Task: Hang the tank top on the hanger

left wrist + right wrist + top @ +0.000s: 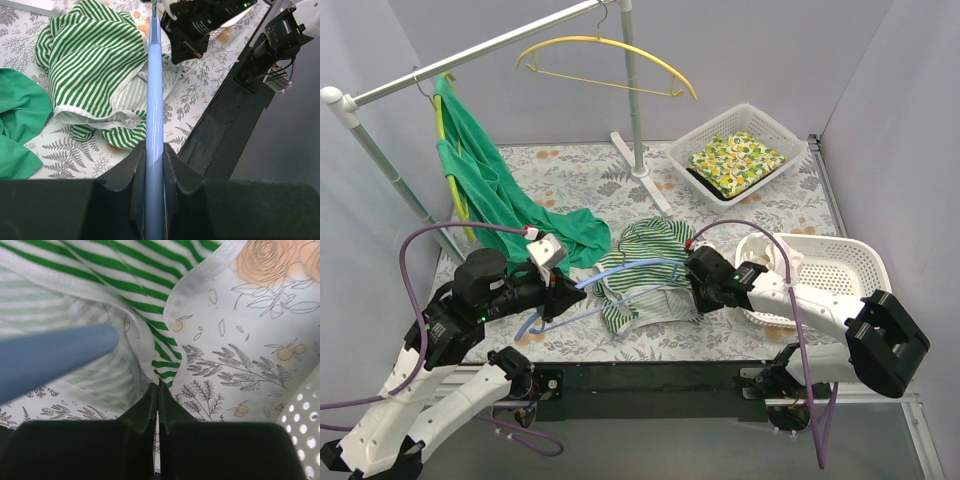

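The green-and-white striped tank top (650, 262) lies crumpled on the leaf-print table, mid front. The light blue hanger (620, 271) lies across it, one end above the cloth. My left gripper (563, 292) is shut on the hanger's bar (154, 125), left of the tank top (95, 65). My right gripper (692, 272) is at the garment's right edge, its jaws shut on the white-trimmed hem of the tank top (165, 365). The blue hanger end (50, 357) shows blurred above the cloth in the right wrist view.
A plain green garment (485, 185) hangs from a rail (470, 55) at the left on a yellow-green hanger, trailing onto the table. A yellow hanger (605, 55) hangs at the back. A white basket (787, 133) holds a yellow-patterned cloth. Another white basket (840, 265) sits at right.
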Robot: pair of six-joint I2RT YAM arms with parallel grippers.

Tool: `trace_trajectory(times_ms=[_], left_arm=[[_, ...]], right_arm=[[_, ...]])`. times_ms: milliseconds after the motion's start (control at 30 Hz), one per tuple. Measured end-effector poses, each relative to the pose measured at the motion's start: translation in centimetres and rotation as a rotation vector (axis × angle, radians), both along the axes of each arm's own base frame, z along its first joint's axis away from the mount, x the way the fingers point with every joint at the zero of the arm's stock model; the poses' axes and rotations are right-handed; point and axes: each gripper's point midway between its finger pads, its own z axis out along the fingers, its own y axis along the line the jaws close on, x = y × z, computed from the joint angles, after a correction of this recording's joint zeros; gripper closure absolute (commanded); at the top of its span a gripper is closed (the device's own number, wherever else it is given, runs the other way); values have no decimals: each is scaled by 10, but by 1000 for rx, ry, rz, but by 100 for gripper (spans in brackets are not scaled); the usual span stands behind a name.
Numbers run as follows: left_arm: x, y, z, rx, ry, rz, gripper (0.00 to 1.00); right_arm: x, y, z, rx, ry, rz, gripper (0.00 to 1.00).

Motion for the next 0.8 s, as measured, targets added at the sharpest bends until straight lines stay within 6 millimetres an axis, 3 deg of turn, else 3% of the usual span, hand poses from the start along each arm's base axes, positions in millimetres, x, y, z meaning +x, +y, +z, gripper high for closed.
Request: trace_trajectory(times_ms=[267, 567, 800], left_arm=[[0, -3, -3, 7, 18, -10, 100], [-2, -4, -5, 10, 30, -24, 100], [1, -9, -10, 23, 59, -39, 100]], right_arm=[[35, -2, 26, 11, -88, -71, 99], [43, -16, 33, -6, -115, -103, 99], [51, -10, 59, 37, -175, -89, 99]])
